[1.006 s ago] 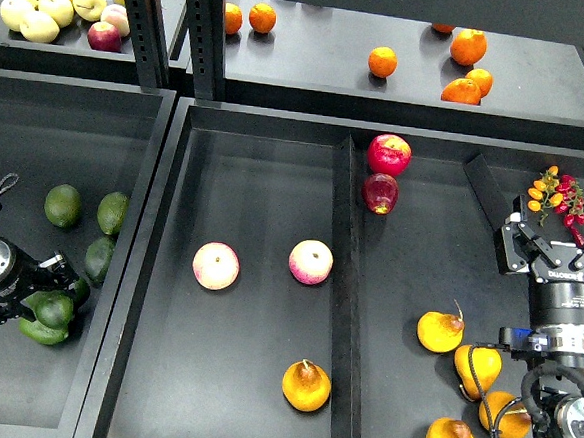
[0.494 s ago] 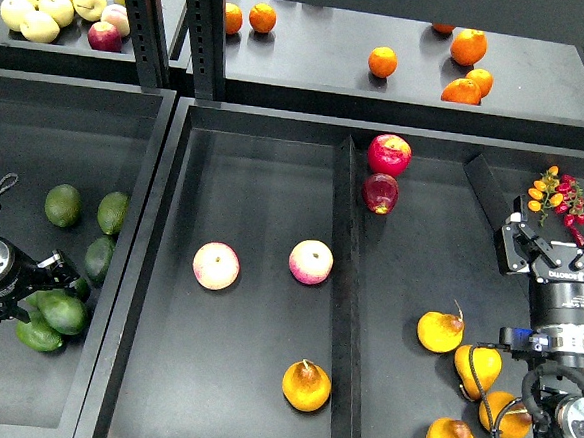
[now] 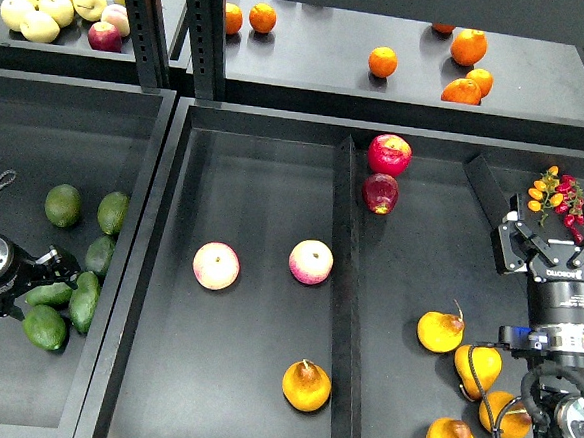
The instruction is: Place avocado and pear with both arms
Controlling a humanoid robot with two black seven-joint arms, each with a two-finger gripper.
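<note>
My left gripper [image 3: 39, 280] sits with fingers spread beside an avocado [image 3: 51, 293], gripping nothing, so closing off-centre could squirt it away into the neighbouring avocados.

white lettering on the right tool [image 3: 552, 235], unreadable.

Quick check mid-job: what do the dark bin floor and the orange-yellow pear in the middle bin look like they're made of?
Dark bin floor: looks like matte black sheet, metal or plastic, with faint dull sheen. Orange-yellow squat pear: smooth, slightly glossy skin with a brownish blotch and thin stem; real or plastic fruit, cannot tell.
</note>
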